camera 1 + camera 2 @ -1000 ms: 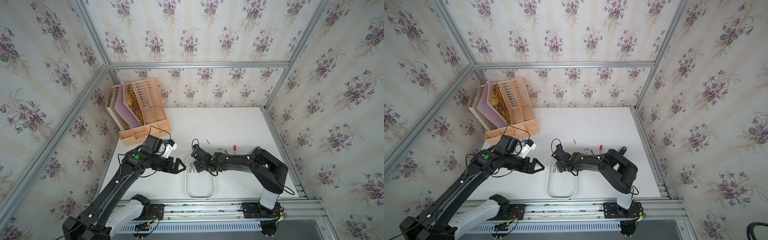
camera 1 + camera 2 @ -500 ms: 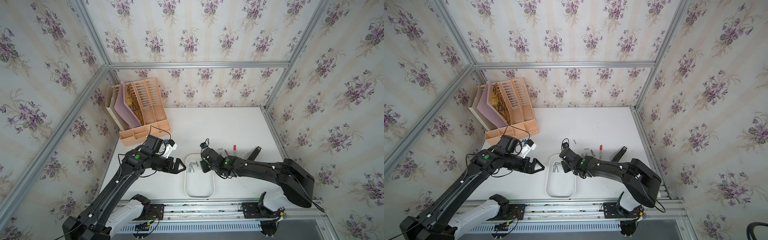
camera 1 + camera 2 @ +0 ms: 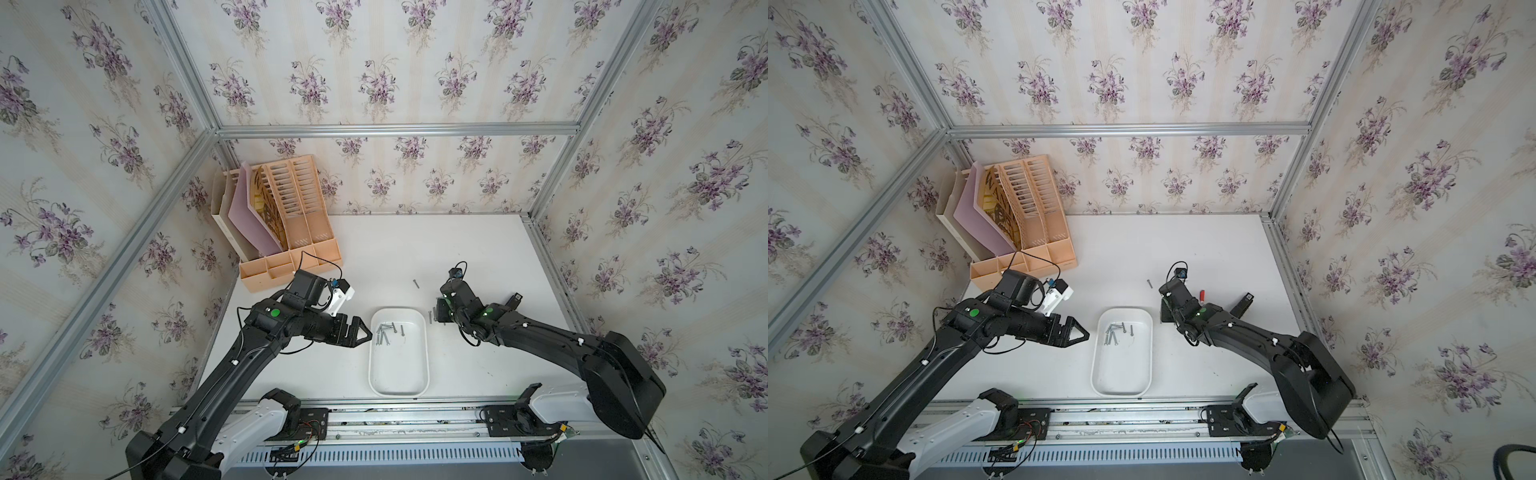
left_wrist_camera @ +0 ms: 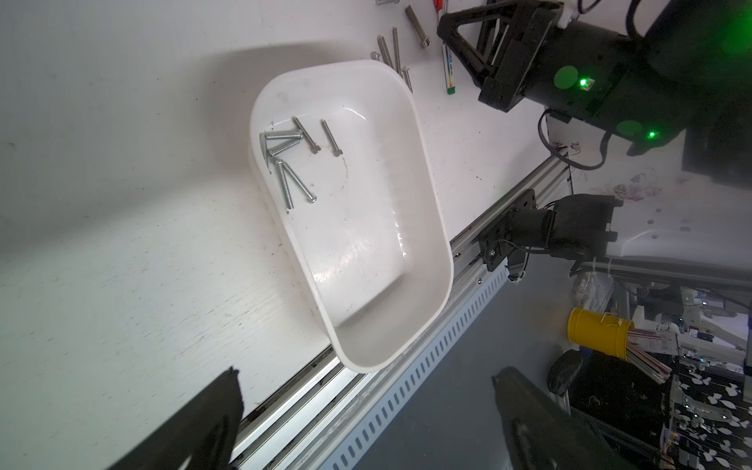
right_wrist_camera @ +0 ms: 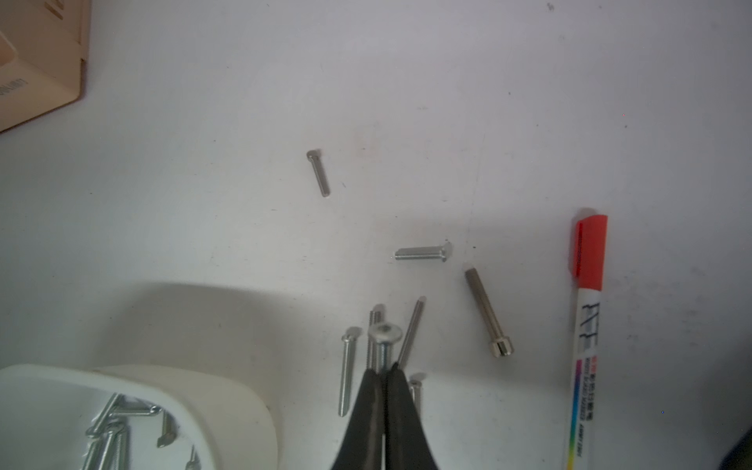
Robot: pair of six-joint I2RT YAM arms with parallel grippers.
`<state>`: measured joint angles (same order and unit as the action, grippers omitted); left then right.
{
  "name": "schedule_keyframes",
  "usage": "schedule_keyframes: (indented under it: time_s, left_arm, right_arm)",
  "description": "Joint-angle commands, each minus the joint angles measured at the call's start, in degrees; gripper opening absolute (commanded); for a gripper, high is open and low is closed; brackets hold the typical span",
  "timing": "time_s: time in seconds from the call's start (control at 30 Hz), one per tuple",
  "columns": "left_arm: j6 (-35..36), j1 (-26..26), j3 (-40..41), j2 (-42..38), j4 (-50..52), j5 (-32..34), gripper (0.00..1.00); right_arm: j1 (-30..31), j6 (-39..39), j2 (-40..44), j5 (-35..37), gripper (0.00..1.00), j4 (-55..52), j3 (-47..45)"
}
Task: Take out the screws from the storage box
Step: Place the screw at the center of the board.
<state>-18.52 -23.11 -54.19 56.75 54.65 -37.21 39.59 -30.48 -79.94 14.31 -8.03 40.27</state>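
While the right gripper (image 5: 384, 368) hangs over the worktop (image 3: 415, 249) just beside the box (image 3: 398, 374), its fingers are clamped on the shaft of one screw (image 5: 384, 335), head outward, above the screws (image 5: 346, 372) lying outside the box. The step looks like a set-down. It would go best if the gripper drops low before the fingers part, so the screw neither bounces nor rolls, and releases clear of the box rim and the marker (image 5: 586, 325). About seven screws (image 4: 305, 134) lie in the box, bunched at the end nearest both grippers, so much of the task seems left. The left gripper (image 3: 362, 331) hovers near the box's other side, holding nothing, its fingers (image 4: 219, 407) well apart. Only the right wrist view shows the grip and the held screw; in both top views the wrist hides them. The left wrist view gives the clearest count inside the box. A top view shows a lone screw (image 3: 415, 283) lying apart from the rest.
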Motion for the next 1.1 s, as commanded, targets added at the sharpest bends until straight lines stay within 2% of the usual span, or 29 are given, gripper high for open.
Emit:
schedule_keyframes:
  time_s: [0.0, 0.17, 0.43, 0.57, 0.83, 1.0, 1.07]
  left_arm:
    - [0.1, 0.0, -0.1, -0.3, 0.1, 0.2, 0.99]
    - [0.1, 0.0, -0.1, 0.0, 0.1, 0.3, 0.99]
    - [0.1, 0.0, -0.1, -0.1, 0.1, 0.2, 1.00]
    - [0.1, 0.0, -0.1, 0.0, 0.1, 0.3, 0.99]
    - [0.1, 0.0, -0.1, -0.1, 0.2, 0.2, 1.00]
    - [0.1, 0.1, -0.1, 0.0, 0.1, 0.2, 0.99]
    - [0.1, 0.0, -0.1, -0.2, 0.1, 0.2, 1.00]
  right_arm:
    - [-2.5, -2.6, -3.2, -4.1, 0.00, -2.1, 0.7]
    - [-4.8, -3.4, -6.3, -5.1, 0.00, -3.0, 0.9]
    - [-5.2, -3.2, -8.1, -5.9, 0.01, -4.0, 1.7]
    - [-5.3, -3.1, -9.0, -5.9, 0.08, -4.1, 2.1]
    - [-5.3, -2.7, -8.7, -6.8, 0.11, -3.9, 2.2]
    - [-5.3, -2.4, -6.3, -6.6, 0.23, -3.2, 1.2]
    - [-5.3, -2.3, -6.1, -6.7, 0.24, -3.3, 1.3]
